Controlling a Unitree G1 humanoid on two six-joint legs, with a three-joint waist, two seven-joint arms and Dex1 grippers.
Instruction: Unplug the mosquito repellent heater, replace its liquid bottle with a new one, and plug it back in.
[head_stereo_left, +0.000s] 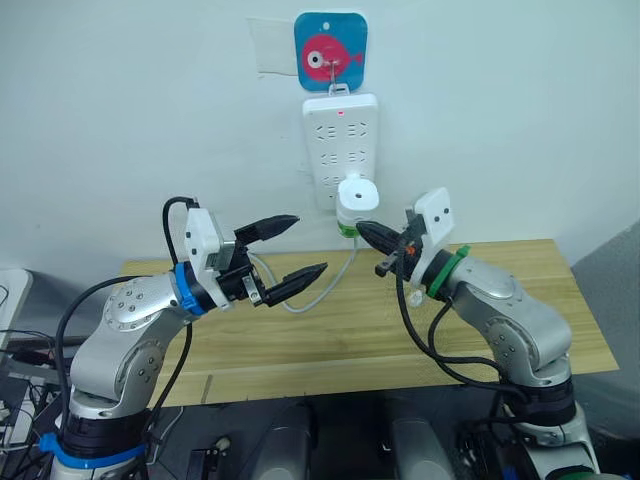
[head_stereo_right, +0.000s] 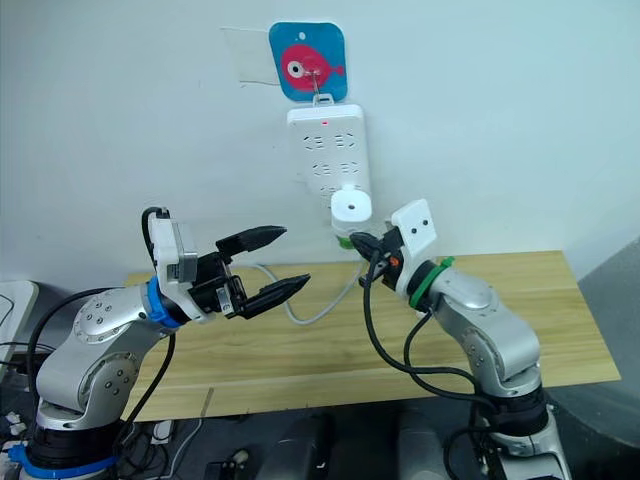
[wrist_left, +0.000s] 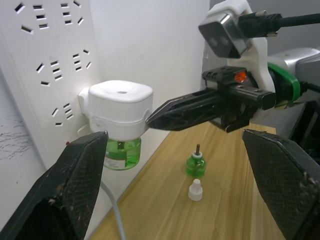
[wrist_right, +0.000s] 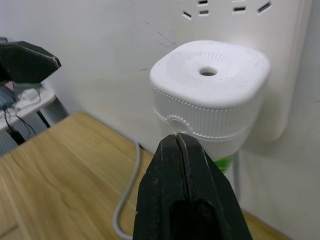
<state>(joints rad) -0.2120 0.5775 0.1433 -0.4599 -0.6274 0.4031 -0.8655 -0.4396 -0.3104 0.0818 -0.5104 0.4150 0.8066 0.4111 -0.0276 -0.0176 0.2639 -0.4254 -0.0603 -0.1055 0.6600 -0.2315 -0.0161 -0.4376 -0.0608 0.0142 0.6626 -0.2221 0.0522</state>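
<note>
Right now the mosquito repellent heater (head_stereo_left: 356, 193) sits plugged into the bottom of the power strip (head_stereo_left: 340, 130) on the wall, a green bottle (wrist_left: 123, 153) screwed in beneath it. The right tool (head_stereo_left: 368, 233), its 2 fingers pressed together and holding nothing, points at the heater's side, just beside it. The left tool (head_stereo_left: 289, 249) hovers wide open and empty over the counter (head_stereo_left: 520, 300), where a spare green bottle (wrist_left: 195, 164) and a small white cap (wrist_left: 195, 190) stand.

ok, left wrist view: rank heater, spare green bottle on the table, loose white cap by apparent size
1. mosquito repellent heater, by far the largest, though it also sits nearer the camera.
2. spare green bottle.
3. white cap, a little smaller than the bottle beside it.
</note>
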